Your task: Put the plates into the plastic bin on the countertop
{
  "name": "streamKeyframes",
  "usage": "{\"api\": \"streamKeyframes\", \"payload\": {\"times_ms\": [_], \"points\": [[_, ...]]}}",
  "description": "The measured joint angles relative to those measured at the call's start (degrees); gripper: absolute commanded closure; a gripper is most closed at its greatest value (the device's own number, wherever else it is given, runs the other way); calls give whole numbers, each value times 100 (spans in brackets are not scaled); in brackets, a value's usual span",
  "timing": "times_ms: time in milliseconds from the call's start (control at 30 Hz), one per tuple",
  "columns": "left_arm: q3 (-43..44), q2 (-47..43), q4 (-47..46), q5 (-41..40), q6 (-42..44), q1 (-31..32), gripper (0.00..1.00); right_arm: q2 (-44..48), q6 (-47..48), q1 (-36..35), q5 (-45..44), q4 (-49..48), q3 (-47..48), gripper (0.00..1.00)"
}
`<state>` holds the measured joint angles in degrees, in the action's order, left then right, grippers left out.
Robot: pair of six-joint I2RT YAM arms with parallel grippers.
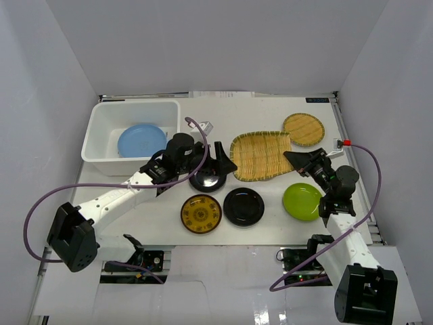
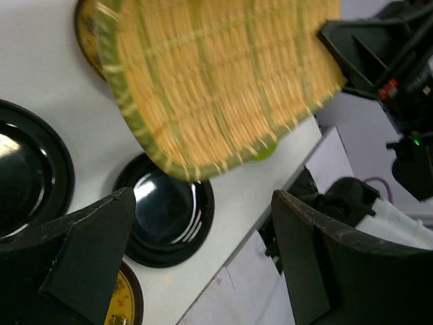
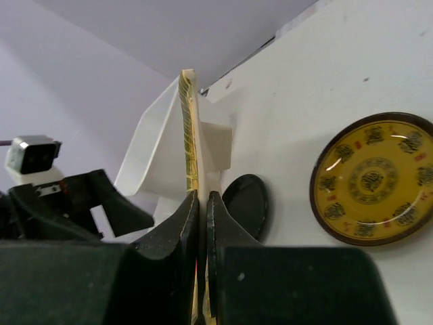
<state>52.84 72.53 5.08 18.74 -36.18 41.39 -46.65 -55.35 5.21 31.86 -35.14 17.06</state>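
Observation:
My right gripper [image 1: 292,158] is shut on the right edge of the large tan woven tray [image 1: 260,156] and holds it above the countertop [image 1: 162,217]; the right wrist view shows the tray edge-on [image 3: 189,128] between the fingers [image 3: 176,223]. My left gripper [image 1: 218,162] is open and empty over a glossy black plate [image 1: 205,181], left of the tray. A second black plate [image 1: 243,206], a gold-patterned plate [image 1: 201,213] and the lime green plate [image 1: 301,201] lie in front. The light blue plate [image 1: 141,141] lies in the white bin [image 1: 105,118]. A small round woven tray [image 1: 303,128] lies at the back right.
In the left wrist view the raised tray [image 2: 216,81] hangs over a second gold-patterned plate [image 2: 84,30] and a sliver of the green plate [image 2: 265,153]. The table's front edge runs just in front of the black plate [image 2: 169,217]. White walls enclose the table.

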Motion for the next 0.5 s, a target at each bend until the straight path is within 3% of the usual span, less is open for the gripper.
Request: {"api": "streamKeyframes", "payload": {"times_ms": [233,333,433,467,500], "points": [[118,332,50,-1029,13,0,10,-98,-625,-190,313,-767,0,92],[201,509,11,-1202,24,-2,16,-184,-844,-251,496,-1049,0,92],[254,680,-153,-1200,17,0,44,-249,-997,-313,654,-1239,0,92],[256,702,-192,-1193,-4,-2,69,-264,-1019,-330,691,-1285,0,92],[273,719,-221,-1163,-46,0,82,-275,-1023,-348,721,-1305,0,92]]}}
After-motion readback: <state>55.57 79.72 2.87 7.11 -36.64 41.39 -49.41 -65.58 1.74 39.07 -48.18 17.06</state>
